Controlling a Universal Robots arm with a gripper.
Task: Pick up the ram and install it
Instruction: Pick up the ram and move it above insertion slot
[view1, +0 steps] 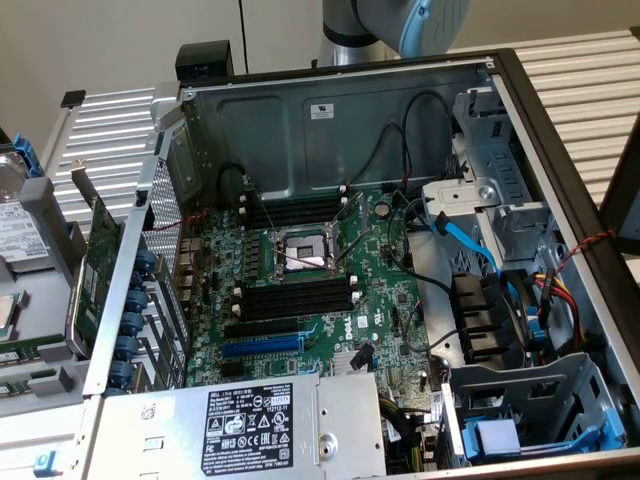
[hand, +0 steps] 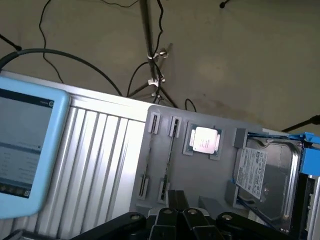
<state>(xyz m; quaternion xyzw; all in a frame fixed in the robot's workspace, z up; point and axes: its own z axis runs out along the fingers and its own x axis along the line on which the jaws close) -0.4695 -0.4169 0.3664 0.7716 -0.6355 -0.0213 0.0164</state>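
A: Ribbed aluminium counter (hand: 100, 150), cabled floor behind it. Where's the ram (hand: 170, 155)?
B: In the grey tray (hand: 227, 150), standing on edge in the holder just beside the CPU (hand: 204, 139). Hard drive (hand: 262, 172) lies on the CPU's far side from it.
A: Gripper (hand: 176, 200)?
B: Hanging over the tray's rim, near the ram, not touching. Fingers pressed together.
A: Case?
B: Open PC case (view1: 330, 120) just beside the tray, motherboard (view1: 320, 270) exposed.
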